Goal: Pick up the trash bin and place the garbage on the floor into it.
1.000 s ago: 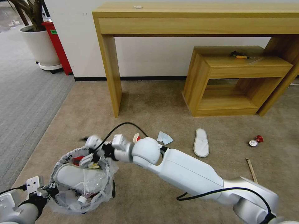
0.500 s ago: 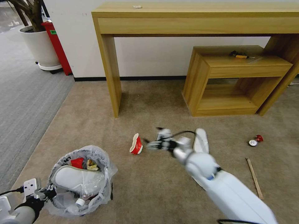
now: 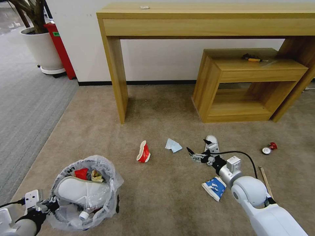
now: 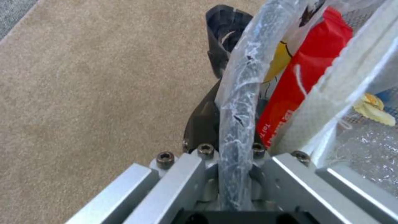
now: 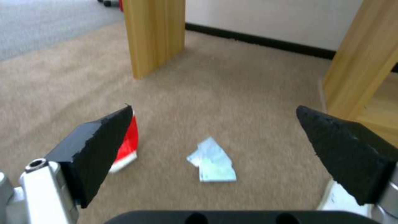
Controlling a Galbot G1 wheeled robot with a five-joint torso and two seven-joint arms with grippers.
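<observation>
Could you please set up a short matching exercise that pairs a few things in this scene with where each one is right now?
Things:
1. red cup
2. blue cup
3. white slipper
4. screwdriver

Places:
A. on top of the low wooden shelf
B. inside the trash bin
C. on the carpet beside the right arm, nearer the robot than the open right pincer
D. on the carpet, in front of the tall table's leg

Pairs: 1-D, 2-C, 3-B, 4-A
</observation>
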